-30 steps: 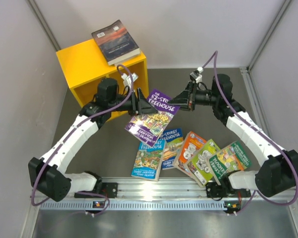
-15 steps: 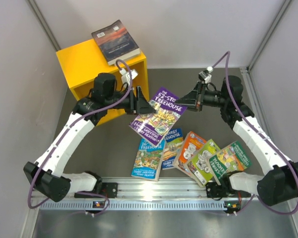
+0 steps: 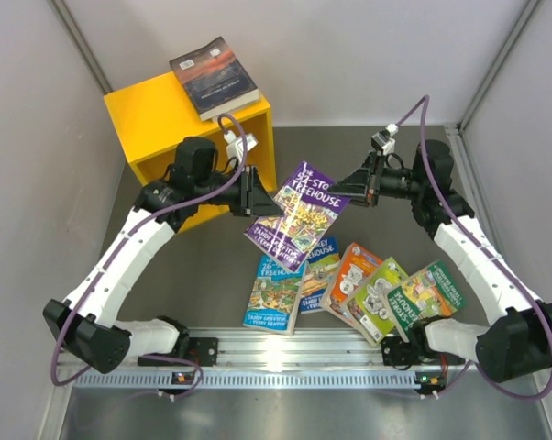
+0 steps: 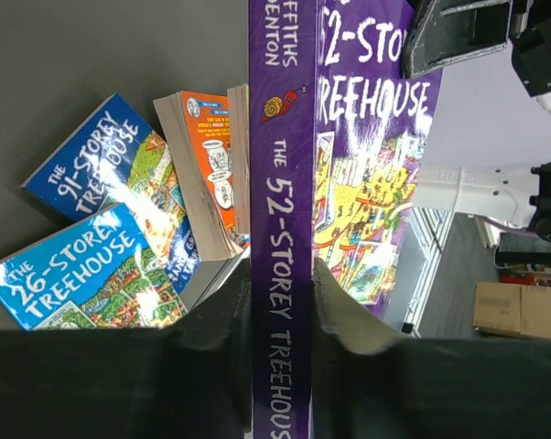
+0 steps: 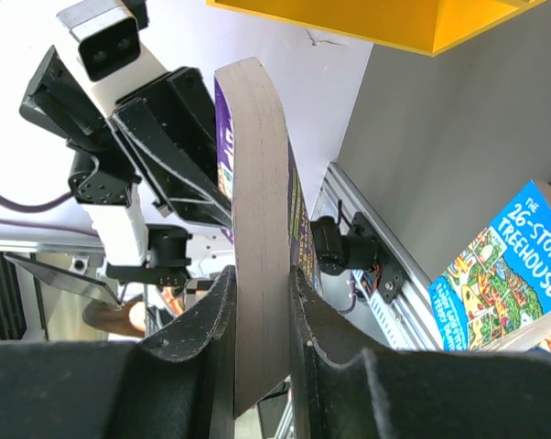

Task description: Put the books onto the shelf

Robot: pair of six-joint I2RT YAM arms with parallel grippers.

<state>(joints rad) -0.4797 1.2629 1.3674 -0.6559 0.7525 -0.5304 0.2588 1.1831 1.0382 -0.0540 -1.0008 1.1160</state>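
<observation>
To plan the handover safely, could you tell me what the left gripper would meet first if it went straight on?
The left gripper grips the purple book by its spine; straight beyond it, the right gripper, shut on the opposite page edge, looks like the first obstacle, though depth is uncertain.

The white-and-black left arm [image 3: 120,258] is bent at the elbow and leans inward from its base, and its wrist points to the right. The white-and-black right arm [image 3: 470,255] has the mirrored pose, with its wrist pointing left. Both wrists hang above the surface and face each other. The left jaws clamp the spine of a purple paperback book [image 3: 296,213], and the right jaws clamp its page edge.
</observation>
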